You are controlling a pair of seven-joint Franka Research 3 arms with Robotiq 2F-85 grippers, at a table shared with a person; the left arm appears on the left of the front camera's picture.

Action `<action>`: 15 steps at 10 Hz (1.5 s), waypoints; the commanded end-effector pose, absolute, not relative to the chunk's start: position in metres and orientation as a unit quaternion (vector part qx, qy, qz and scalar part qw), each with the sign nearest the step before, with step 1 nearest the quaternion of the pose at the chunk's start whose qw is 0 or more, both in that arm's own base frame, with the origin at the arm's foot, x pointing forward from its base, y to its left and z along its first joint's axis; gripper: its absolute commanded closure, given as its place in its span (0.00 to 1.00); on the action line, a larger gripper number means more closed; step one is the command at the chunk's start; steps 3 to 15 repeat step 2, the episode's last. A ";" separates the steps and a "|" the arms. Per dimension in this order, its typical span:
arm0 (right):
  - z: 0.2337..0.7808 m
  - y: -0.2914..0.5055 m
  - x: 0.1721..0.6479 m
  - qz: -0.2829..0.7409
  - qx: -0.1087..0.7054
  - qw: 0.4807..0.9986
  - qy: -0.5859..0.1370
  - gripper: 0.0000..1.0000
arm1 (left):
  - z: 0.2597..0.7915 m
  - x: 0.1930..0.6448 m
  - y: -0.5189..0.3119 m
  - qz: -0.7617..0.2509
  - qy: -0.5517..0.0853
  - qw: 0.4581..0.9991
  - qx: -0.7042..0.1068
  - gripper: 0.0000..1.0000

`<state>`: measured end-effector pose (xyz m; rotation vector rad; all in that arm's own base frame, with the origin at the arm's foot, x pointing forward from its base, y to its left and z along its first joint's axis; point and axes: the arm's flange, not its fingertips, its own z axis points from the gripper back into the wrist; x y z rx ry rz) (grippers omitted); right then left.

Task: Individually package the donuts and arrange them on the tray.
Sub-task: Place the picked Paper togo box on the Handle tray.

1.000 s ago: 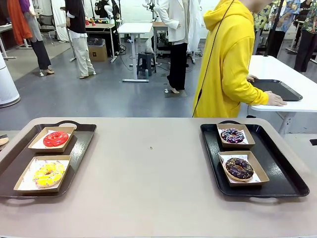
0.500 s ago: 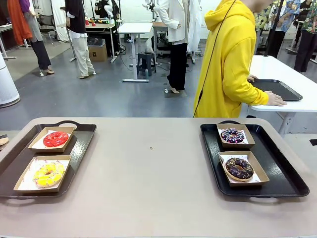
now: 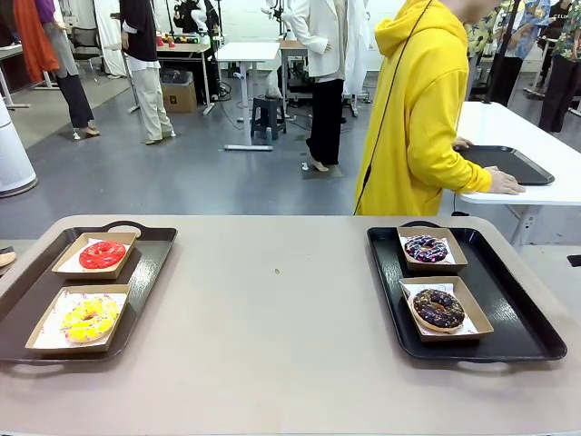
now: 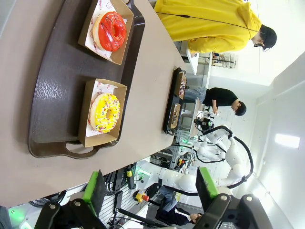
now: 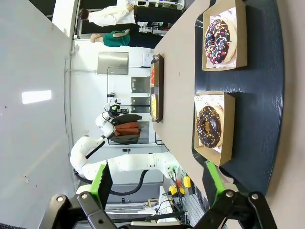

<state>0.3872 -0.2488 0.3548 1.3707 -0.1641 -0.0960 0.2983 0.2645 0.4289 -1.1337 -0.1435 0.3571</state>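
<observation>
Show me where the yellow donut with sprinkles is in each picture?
Front view: yellow donut sits at lower left, in the nearer box.
Left wrist view: yellow donut sits left of centre.
Right wrist view: too small to pick out on the far tray.
Shared landmark: the brown tray under it.

Glossy red donut (image 3: 102, 254), yellow sprinkled donut (image 3: 88, 320), chocolate donut (image 3: 426, 248) with pink, white and blue sprinkles, chocolate sprinkled donut (image 3: 438, 308); brown boxes (image 3: 41, 336), black trays (image 3: 513, 309).

no text, label or number can be read. the paper liners (image 4: 97, 29) under the donuts carry small red printed marks, too small and blurred to make out.
</observation>
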 end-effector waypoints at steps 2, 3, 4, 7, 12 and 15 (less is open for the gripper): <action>0.356 -0.251 0.387 -0.043 0.636 0.767 -0.073 0.00 | 0.430 0.297 0.265 0.169 -0.074 0.824 -0.535 0.00; 0.356 -0.251 0.387 -0.043 0.636 0.767 -0.073 0.00 | 0.430 0.297 0.265 0.169 -0.074 0.824 -0.535 0.00; 0.356 -0.251 0.387 -0.043 0.636 0.767 -0.073 0.00 | 0.430 0.297 0.265 0.169 -0.074 0.824 -0.535 0.00; 0.356 -0.251 0.387 -0.043 0.636 0.767 -0.073 0.00 | 0.430 0.297 0.265 0.169 -0.074 0.824 -0.535 0.00; 0.356 -0.251 0.387 -0.043 0.636 0.767 -0.073 0.00 | 0.430 0.297 0.265 0.169 -0.074 0.824 -0.535 0.00; 0.356 -0.251 0.387 -0.043 0.636 0.767 -0.073 0.00 | 0.430 0.297 0.265 0.169 -0.074 0.824 -0.535 0.00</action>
